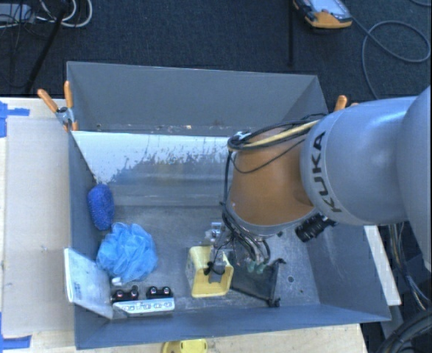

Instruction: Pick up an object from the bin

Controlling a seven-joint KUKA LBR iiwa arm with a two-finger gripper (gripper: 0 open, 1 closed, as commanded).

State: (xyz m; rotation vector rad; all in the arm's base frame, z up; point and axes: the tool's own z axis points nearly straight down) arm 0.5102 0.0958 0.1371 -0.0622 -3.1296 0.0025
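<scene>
Yellow flat pad [203,285] lies directly beneath the gripper [217,268] and is partly covered by it. We cannot tell whether the gripper is spread or clamped, as the arm's orange-covered wrist hides much of it. Beside it, toward the arm, a black flat slab [263,285] is half hidden. Well apart on the other side sits a blue mesh pouf [129,251].
</scene>
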